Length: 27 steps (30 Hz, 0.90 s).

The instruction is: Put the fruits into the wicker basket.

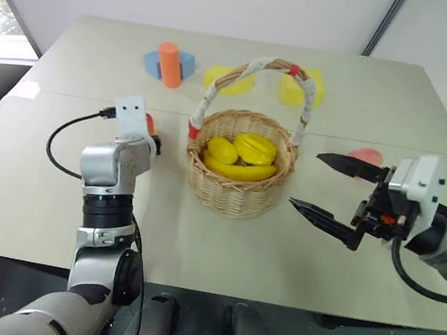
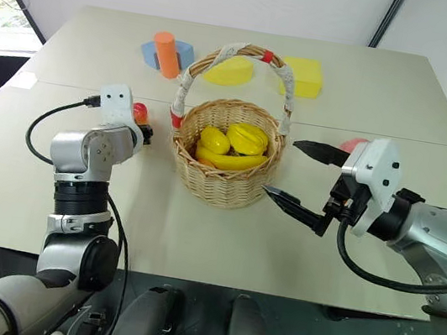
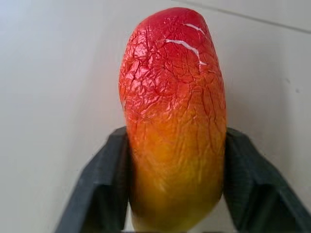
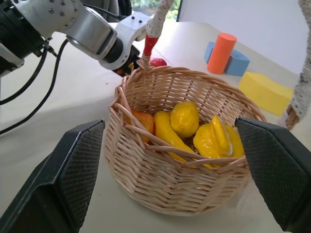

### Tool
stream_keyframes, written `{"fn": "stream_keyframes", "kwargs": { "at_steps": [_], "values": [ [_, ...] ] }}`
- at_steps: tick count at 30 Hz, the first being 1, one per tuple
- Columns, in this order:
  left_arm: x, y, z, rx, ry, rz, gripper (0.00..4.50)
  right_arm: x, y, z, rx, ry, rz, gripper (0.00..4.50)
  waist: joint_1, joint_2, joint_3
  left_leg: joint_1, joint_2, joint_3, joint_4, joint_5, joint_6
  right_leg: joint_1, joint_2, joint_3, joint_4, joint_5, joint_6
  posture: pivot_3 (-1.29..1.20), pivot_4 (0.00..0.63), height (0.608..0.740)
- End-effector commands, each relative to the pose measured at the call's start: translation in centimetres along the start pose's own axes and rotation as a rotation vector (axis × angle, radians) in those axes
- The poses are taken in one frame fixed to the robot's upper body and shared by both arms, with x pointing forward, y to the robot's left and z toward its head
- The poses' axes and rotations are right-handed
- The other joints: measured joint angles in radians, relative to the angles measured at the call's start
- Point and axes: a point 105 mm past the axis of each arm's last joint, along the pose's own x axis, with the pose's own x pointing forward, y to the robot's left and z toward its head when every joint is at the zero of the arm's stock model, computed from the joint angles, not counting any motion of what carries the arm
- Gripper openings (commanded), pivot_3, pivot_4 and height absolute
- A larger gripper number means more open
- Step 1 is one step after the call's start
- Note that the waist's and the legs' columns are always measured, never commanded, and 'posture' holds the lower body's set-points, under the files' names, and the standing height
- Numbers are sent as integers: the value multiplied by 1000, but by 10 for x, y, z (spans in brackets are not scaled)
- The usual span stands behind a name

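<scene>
The wicker basket (image 1: 241, 163) stands upright near the middle of the pale table (image 1: 25, 187), its cloth-wrapped handle (image 2: 282, 75) arching over it, and inside lie yellow toy fruits (image 4: 190, 118), a banana-shaped piece (image 2: 226, 162) among them, with an orange-tinted piece (image 4: 142, 122) against the near wall. At about nine o'clock from the basket, just beside it, the left gripper (image 3: 172, 191) has its two black fingers (image 3: 102, 189) pressed against the sides of the oval red-and-yellow fruit (image 3: 173, 116), pinching it at its yellow end while the red end juts out beyond the fingertips, close above the table surface; whether the fruit rests on the table cannot be told. At about three o'clock from the basket, the right gripper (image 1: 329, 191) hangs with its fingers spread wide and nothing between them, pointing toward the basket's side. Just behind it, a pink peach-like fruit (image 1: 366, 156) lies on the table, partly hidden by the gripper. Toward twelve o'clock, at the far side of the table, an orange cylinder (image 1: 170, 65) stands just in front of a blue block (image 1: 153, 62), and flat yellow foam blocks (image 2: 306, 77) lie behind the basket's handle.
</scene>
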Motion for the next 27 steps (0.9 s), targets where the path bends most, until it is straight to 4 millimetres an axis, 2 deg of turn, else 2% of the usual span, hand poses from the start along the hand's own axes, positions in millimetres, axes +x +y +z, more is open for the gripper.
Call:
{"fn": "stream_keyframes", "kwargs": {
  "at_steps": [1,3,6,9,11,13,14,17,18,21,24,27],
  "values": [
    [-5,4,15,13,-65,0,1687,1,5,9,-34,-35,10,4500,0,0,0,0,0,0,0,0,0,0,0,0,0,0,0,0,150,740],
    [-5,8,18,31,-90,-1,1687,2,4,9,-36,-34,11,4500,-1,0,0,0,0,0,0,0,0,0,0,0,0,0,0,0,150,740],
    [-14,20,33,96,-262,-94,1687,0,1,8,-38,-31,2,4500,-8,0,0,0,0,0,0,0,0,0,0,0,0,0,0,0,150,740],
    [-39,39,48,-105,-428,-371,1687,-5,-3,4,-27,-18,-18,4500,-7,0,0,0,1,1,-2,1,-2,-2,0,1,0,0,0,0,150,740],
    [-62,55,56,-73,-562,-495,1687,-8,-7,1,-18,-14,-37,4500,-5,0,0,0,1,1,-1,1,-2,-2,0,1,0,0,0,0,150,740],
    [-77,66,50,-6,-592,-589,1687,-11,-13,-2,-10,-10,-55,4500,-5,0,0,-1,1,1,-1,1,-2,-2,0,1,-1,0,0,0,150,740],
    [-91,64,47,3,-607,-695,1687,-13,-17,-5,-5,-4,-65,4500,-4,0,0,0,1,1,-1,1,-2,-2,-1,1,-1,0,0,0,150,740],
    [-126,52,38,49,-602,-939,1687,-18,-24,-10,0,12,-84,4500,5,0,0,0,0,0,-1,-1,1,0,-2,1,-2,0,0,0,150,740],
    [-140,43,30,102,-565,-1043,1687,-19,-27,-12,-2,19,-93,4500,10,0,0,0,0,0,0,-1,2,1,-2,1,-2,0,0,0,150,740],
    [-166,19,5,218,-416,-1248,1687,-23,-34,-13,-2,15,-120,4500,13,0,0,0,0,0,0,-2,4,1,-2,1,-2,0,0,0,150,740],
    [-186,-7,-7,317,-352,-1383,1687,-25,-38,-14,-9,16,-134,4500,17,0,0,0,0,0,-1,-2,4,1,-2,1,-2,0,0,0,150,740],
    [-189,-35,-8,370,-341,-1419,1687,-25,-39,-14,-14,13,-139,4500,17,0,0,0,0,0,0,-2,4,1,-2,1,-2,0,0,0,150,740]
  ]
}}
